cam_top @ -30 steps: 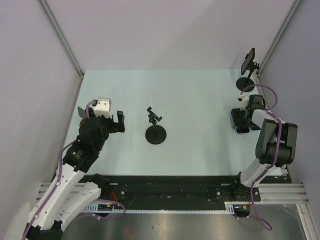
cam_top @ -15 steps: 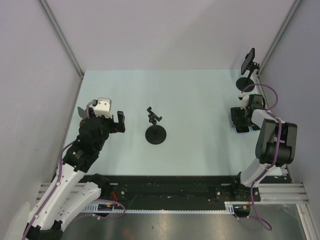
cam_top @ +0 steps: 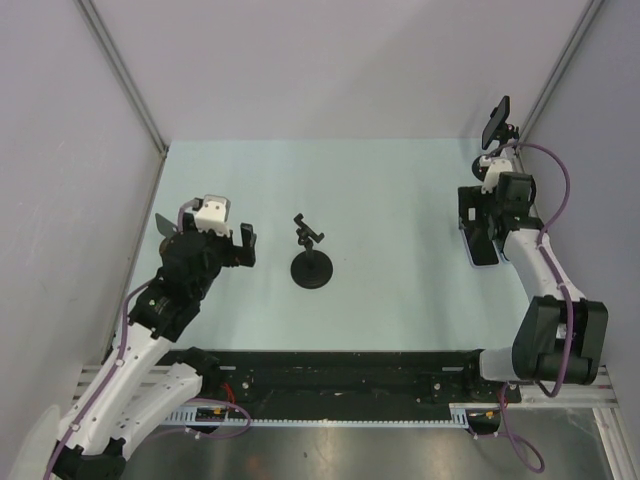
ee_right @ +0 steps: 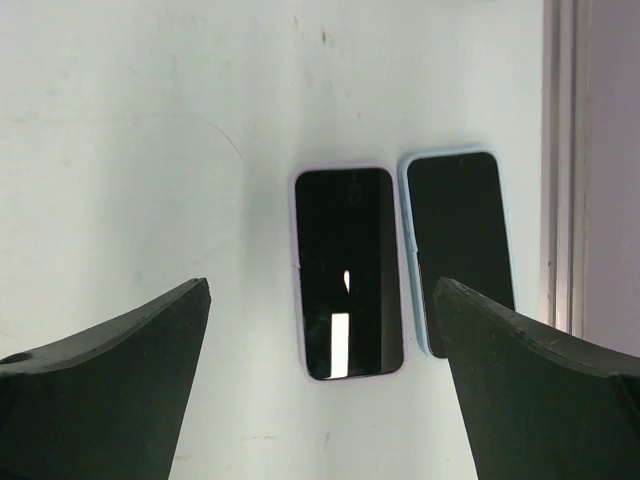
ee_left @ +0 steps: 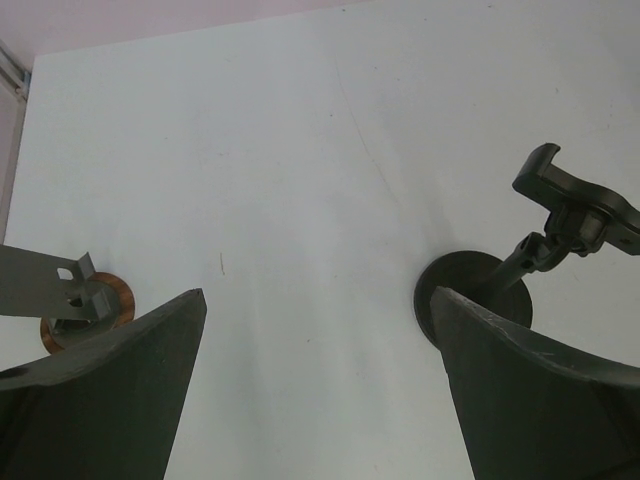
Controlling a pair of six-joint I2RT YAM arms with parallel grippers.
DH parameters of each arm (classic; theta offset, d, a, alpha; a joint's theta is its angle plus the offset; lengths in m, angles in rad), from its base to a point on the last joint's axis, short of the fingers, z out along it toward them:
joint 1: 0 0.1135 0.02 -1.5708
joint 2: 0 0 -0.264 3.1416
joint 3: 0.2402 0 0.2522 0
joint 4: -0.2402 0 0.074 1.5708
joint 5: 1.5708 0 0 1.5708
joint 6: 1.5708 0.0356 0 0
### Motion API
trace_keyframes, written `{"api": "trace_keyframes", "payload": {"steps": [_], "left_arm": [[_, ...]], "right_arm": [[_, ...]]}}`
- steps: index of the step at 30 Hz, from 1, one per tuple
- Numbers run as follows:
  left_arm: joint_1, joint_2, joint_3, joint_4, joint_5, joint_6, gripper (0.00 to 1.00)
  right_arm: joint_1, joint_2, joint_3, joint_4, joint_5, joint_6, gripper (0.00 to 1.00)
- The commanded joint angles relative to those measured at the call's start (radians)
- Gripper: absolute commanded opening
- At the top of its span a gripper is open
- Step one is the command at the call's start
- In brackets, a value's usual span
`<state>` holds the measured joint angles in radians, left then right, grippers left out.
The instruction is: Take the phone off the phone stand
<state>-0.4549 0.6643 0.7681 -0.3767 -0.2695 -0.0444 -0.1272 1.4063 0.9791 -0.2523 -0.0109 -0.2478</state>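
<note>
A dark phone (cam_top: 496, 121) sits tilted in a black phone stand (cam_top: 489, 166) at the far right corner of the table. My right gripper (cam_top: 478, 225) is open and empty, nearer than that stand. It hangs above two phones lying flat: one in a lilac case (ee_right: 348, 272) and one in a blue case (ee_right: 458, 250). In the right wrist view the gripper (ee_right: 322, 285) has its fingers wide apart. My left gripper (cam_top: 215, 250) is open and empty at the left; it also shows in the left wrist view (ee_left: 318, 295).
An empty black phone stand (cam_top: 312, 262) with a round base stands mid-table; it also shows in the left wrist view (ee_left: 510, 280). A small grey metal stand on a copper base (ee_left: 75, 300) is by my left gripper. Grey walls enclose the table, and a metal rail (ee_right: 565, 160) runs along its right edge.
My right arm has lifted and drawn back from the two flat phones toward the far right. My left gripper has shifted slightly right.
</note>
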Motion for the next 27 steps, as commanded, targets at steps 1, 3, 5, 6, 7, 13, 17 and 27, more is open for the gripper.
{"api": "trace_keyframes", "payload": {"steps": [1,3,5,6,7,13,17,27], "left_arm": [[0.007,0.015,0.003,0.03,0.073,0.011,1.0],[0.007,0.018,0.003,0.032,0.082,0.008,1.0],[0.007,0.024,0.003,0.032,0.098,0.008,1.0],[0.007,0.026,0.007,0.033,0.11,0.008,1.0],[0.007,0.029,0.007,0.033,0.122,0.006,1.0],[0.005,0.099,0.025,0.039,0.233,-0.096,1.0],[-0.021,0.178,0.06,0.039,0.294,-0.193,1.0],[-0.33,0.32,0.207,0.039,0.041,-0.353,1.0]], "right_arm": [[0.02,-0.092,0.01,0.041,0.045,0.122,1.0],[0.026,-0.125,0.01,0.039,0.026,0.181,1.0],[0.038,-0.148,0.01,0.035,-0.016,0.269,1.0],[0.061,-0.176,0.01,0.03,-0.026,0.301,1.0],[0.073,-0.191,0.01,0.027,-0.034,0.347,1.0],[0.178,-0.329,0.01,-0.067,-0.049,0.424,1.0],[0.244,-0.455,0.003,-0.143,-0.028,0.423,1.0],[0.319,-0.743,-0.069,-0.265,0.008,0.394,1.0]]}}
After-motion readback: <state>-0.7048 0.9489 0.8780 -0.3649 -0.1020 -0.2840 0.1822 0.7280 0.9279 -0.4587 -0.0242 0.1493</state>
